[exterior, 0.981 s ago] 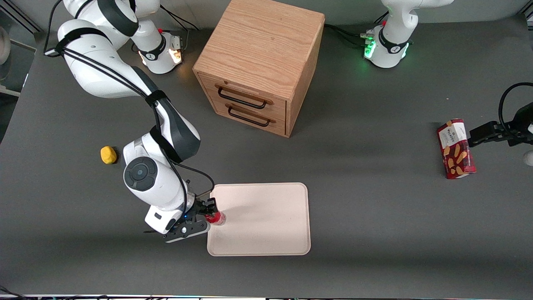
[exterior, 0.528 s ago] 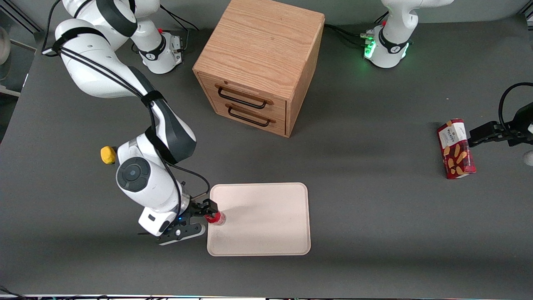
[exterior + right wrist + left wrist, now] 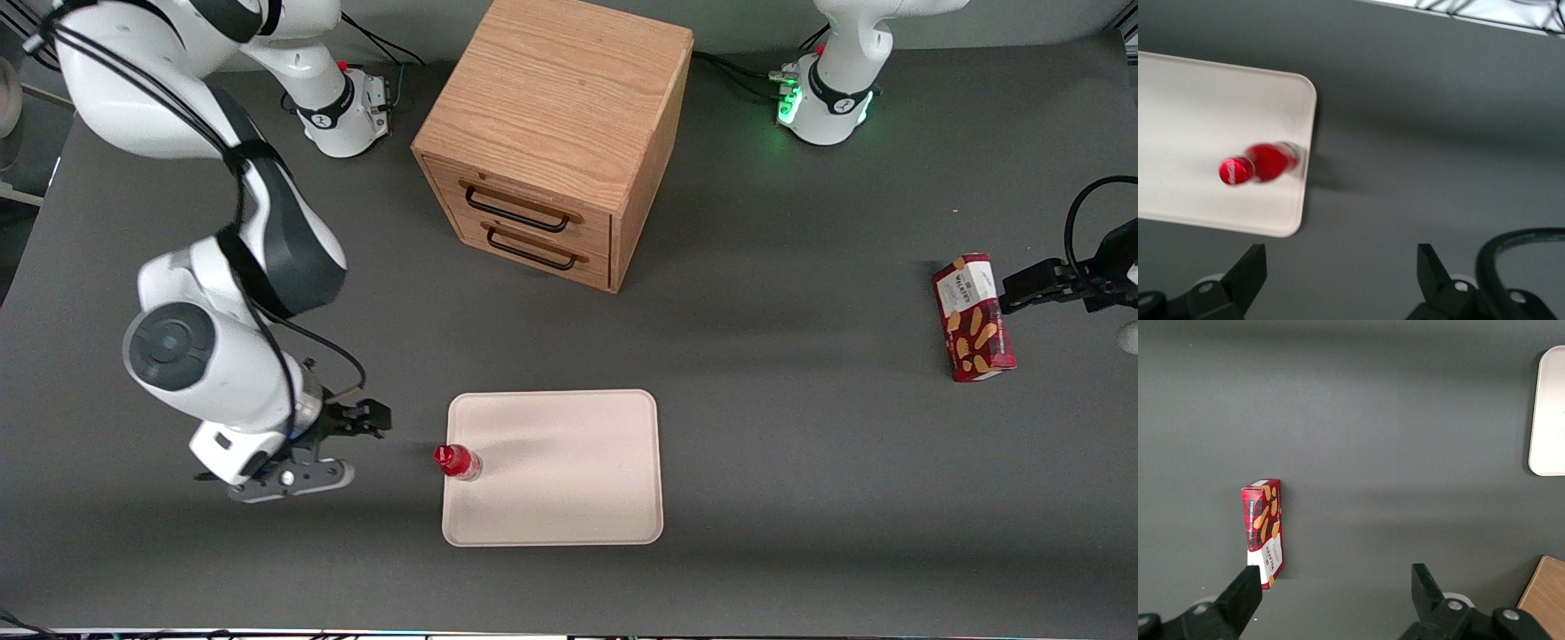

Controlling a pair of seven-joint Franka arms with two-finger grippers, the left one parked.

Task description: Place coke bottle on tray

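Observation:
The coke bottle (image 3: 457, 461) (image 3: 1262, 162), small and red with a red cap, stands upright on the cream-white tray (image 3: 569, 480) (image 3: 1198, 107), just inside the tray's edge nearest the working arm. My gripper (image 3: 372, 420) (image 3: 1341, 257) hangs open above bare table, away from the tray toward the working arm's end, with nothing between its fingers.
A wooden drawer cabinet (image 3: 556, 133) with two black handles stands farther from the front camera than the tray. A red biscuit box (image 3: 973, 317) (image 3: 1263, 532) lies toward the parked arm's end of the table.
My gripper let go of the bottle and drew back from the tray toward the working arm's end. The bottle stays standing where it was set.

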